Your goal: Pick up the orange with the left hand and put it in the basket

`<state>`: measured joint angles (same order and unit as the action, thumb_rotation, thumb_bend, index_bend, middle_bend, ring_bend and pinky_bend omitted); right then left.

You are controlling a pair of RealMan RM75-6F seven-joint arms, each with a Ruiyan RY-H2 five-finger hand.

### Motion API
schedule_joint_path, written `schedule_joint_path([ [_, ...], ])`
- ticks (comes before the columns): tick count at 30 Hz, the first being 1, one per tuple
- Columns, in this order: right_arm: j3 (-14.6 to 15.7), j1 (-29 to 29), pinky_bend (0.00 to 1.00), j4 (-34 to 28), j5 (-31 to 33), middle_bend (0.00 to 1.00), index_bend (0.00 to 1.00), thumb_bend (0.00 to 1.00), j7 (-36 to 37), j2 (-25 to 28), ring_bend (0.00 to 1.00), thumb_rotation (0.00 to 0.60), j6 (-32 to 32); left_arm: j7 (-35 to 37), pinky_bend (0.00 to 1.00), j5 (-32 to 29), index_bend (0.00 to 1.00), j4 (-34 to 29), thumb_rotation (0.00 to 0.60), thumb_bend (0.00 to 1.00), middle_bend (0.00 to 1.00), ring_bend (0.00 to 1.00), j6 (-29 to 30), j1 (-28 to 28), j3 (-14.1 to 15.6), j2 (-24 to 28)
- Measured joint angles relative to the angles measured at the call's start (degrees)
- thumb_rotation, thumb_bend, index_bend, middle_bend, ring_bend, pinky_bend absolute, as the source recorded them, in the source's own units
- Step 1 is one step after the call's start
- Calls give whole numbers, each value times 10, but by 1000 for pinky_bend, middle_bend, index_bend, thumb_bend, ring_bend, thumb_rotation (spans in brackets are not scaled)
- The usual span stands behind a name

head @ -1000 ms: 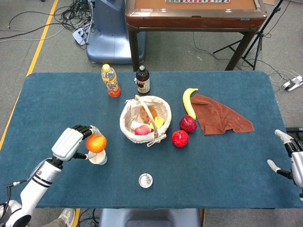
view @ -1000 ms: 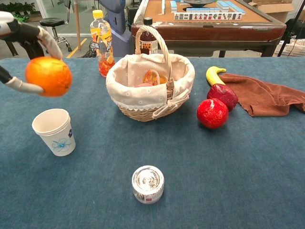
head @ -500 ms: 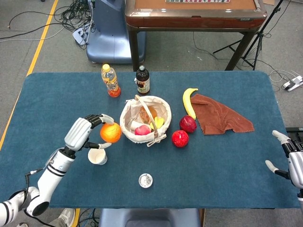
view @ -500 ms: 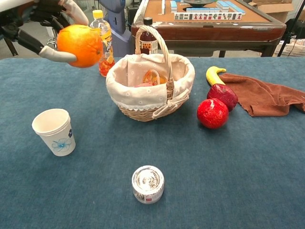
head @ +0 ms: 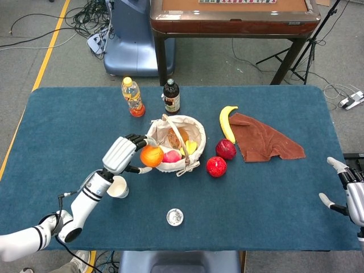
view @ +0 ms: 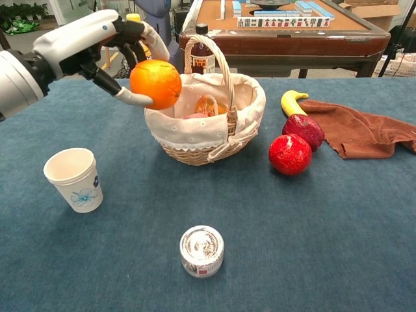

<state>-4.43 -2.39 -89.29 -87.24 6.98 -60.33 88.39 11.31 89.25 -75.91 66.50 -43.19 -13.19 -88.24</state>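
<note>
Your left hand (view: 104,40) has the round orange fruit (view: 155,84) clamped in its fingers, raised at the near-left rim of the cloth-lined wicker basket (view: 214,140).

The basket opening lies to the right of the orange and a little away from you; the orange overlaps the rim but, as far as you can judge, is not yet over the middle, so carry on rightward before letting go, and mind the upright handle (view: 218,62). Your right hand (head: 351,192) sits well apart at the table's far right edge, fingers spread and empty. Count: one orange, one basket with a few fruits inside, one white paper cup (view: 74,179), one small tin (view: 201,250), two red fruits (view: 290,153), one banana (view: 292,101), two bottles (head: 132,96), one brown cloth (view: 364,133).
</note>
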Motion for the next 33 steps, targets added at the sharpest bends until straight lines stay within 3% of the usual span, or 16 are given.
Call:
schedule_joint_path([
  [7,2,3,314,-2,0,220,148,172,1,1,202,600,2,-22,390,-28,452,16,600,174,408,432,-13,-18,-12,-22],
  [21,2,4,314,-3,1,220,148,173,1,2,202,600,2,-43,390,-63,241,28,600,154,235,361,-12,-26,-18,-39],
  [33,1,4,314,-7,1,220,148,174,-1,4,202,600,2,-51,390,-73,167,14,600,131,175,319,2,-16,-14,-27],
])
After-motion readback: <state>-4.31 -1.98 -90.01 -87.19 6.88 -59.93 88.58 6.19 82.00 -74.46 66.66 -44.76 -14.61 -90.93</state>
